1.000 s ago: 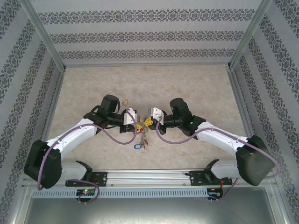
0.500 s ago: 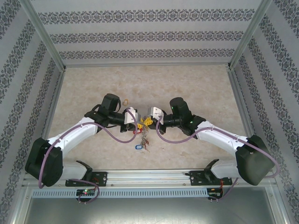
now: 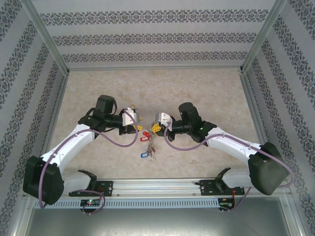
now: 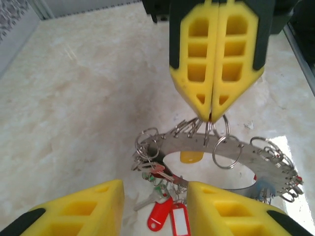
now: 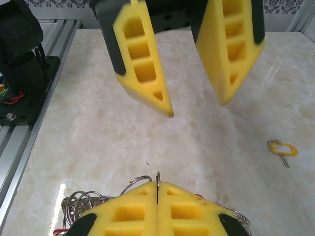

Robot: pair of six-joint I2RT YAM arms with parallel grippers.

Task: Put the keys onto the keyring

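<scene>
The keyring [image 4: 251, 160], a flat grey metal ring, is held tilted by its upper rim in your right gripper [image 4: 211, 115], whose yellow fingers are pressed fully together on the metal. A cluster of keys [image 4: 160, 216] with red tags dangles from the keyring's lower rim, and small split rings line the rest of it. Your left gripper [image 5: 196, 104] faces the keyring from near it, fingers part open, holding nothing. One yellow-tagged key [image 5: 283, 149] lies flat on the marble table [image 4: 74, 98], well apart from the keyring.
</scene>
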